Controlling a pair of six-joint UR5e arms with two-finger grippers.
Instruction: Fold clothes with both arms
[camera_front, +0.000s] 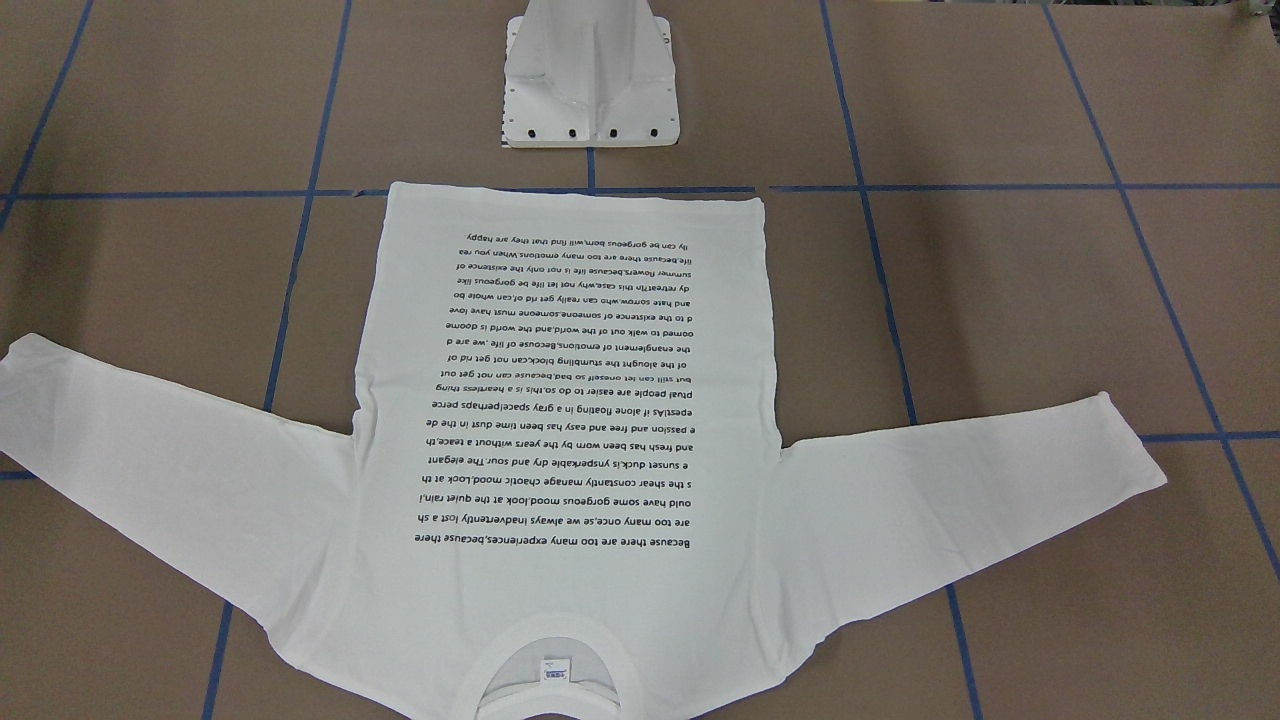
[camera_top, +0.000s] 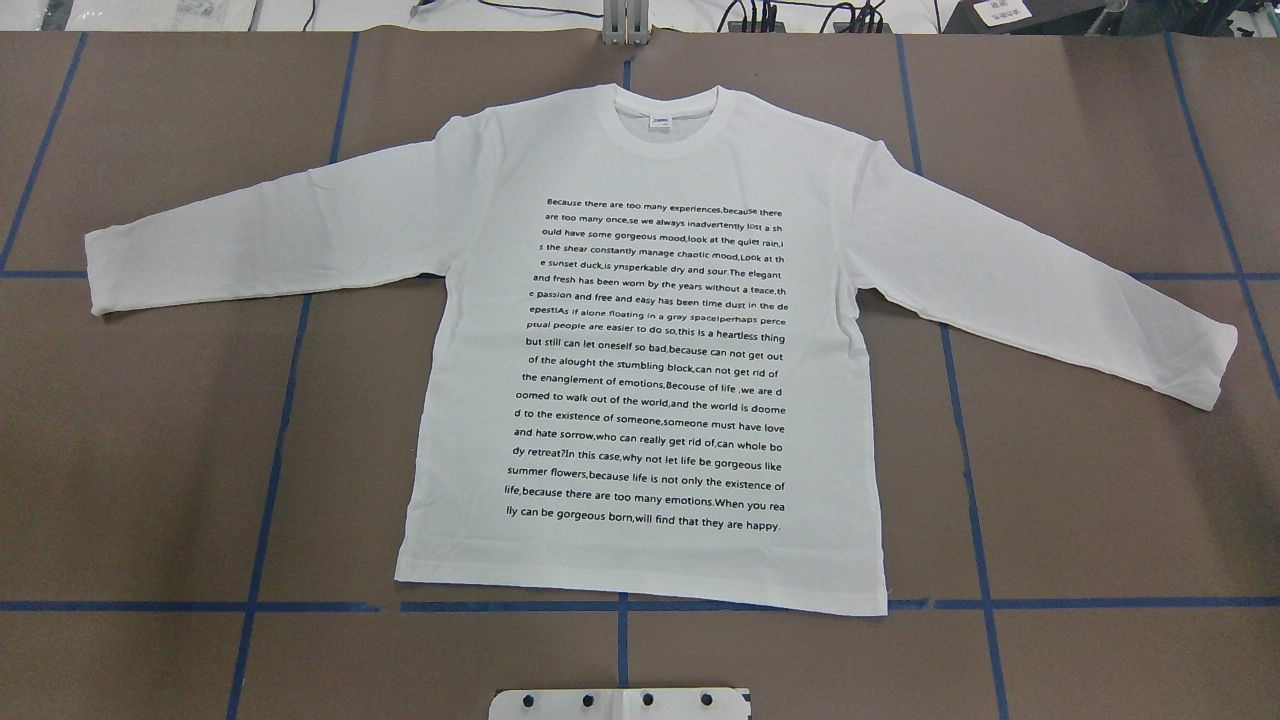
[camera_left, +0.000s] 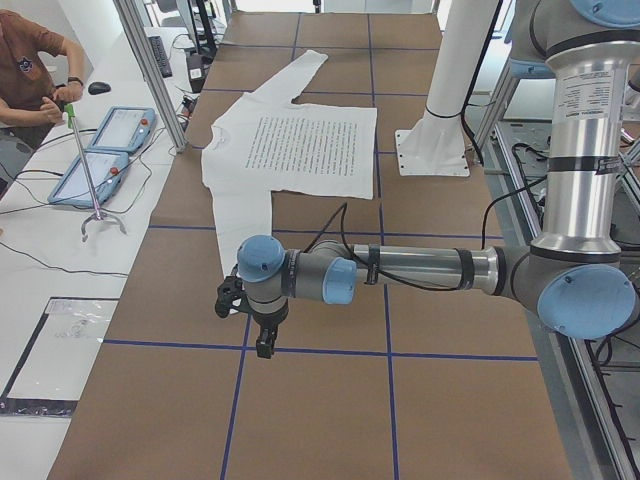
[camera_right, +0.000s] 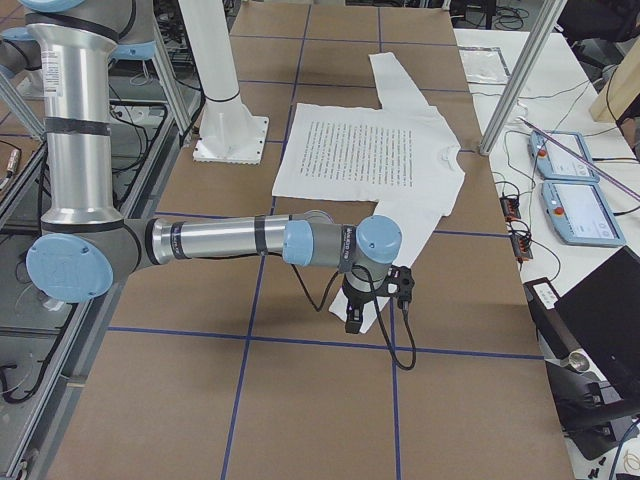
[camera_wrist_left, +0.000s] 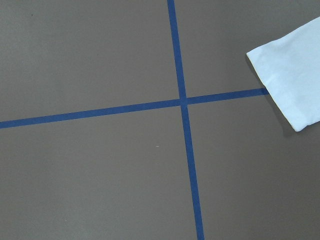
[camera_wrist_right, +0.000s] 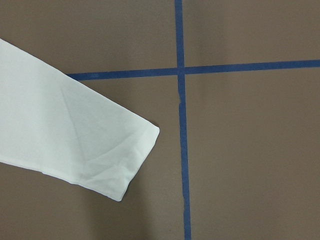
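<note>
Two cuffs first, I'd say. The white T-shirt lies flat mid-table, print up, sleeves spread. The left gripper and right gripper hang near the sleeve cuffs; can't tell if the jaws are open. Pinch each cuff edge cleanly and fold inward evenly, both together.

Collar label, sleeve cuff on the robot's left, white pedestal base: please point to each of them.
collar label (camera_top: 662, 123), overhead exterior view, middle of the tag inside the neck.
sleeve cuff on the robot's left (camera_wrist_left: 286, 80), left wrist-mounted view, end of the sleeve.
white pedestal base (camera_front: 590, 112), exterior front-facing view, its flat foot plate.
</note>
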